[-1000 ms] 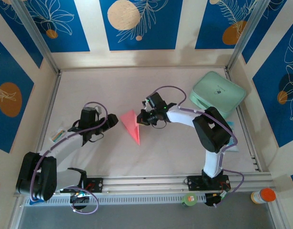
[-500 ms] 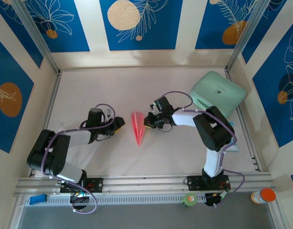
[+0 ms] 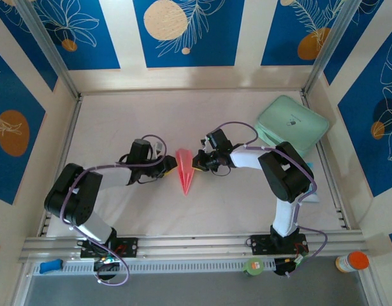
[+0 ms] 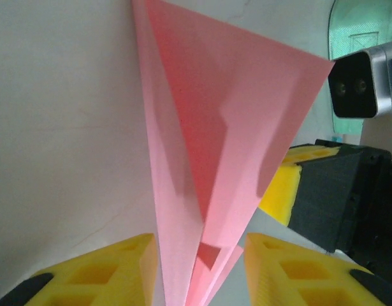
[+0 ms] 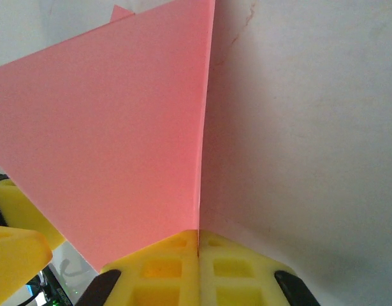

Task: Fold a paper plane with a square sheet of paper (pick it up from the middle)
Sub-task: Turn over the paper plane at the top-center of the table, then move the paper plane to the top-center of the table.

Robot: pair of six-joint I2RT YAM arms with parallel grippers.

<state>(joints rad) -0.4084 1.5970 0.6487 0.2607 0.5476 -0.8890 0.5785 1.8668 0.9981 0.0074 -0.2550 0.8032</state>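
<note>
Pale pinkish table [image 3: 119,121]; a mint-green pad [image 3: 291,125] lies flat at its far right corner.

You find no legible text, label, brand or number here. The small dark mark [image 3: 290,121] on the mint-green pad [image 3: 300,136] is too small for you to read.

I count one pink paper plane [image 3: 185,171]. There are two claws on my feed, the left claw [image 3: 172,167] and the right claw [image 3: 197,159]. I also count one mint-green pad [image 3: 291,125] and one orange-capped bottle [image 3: 352,261].
</note>
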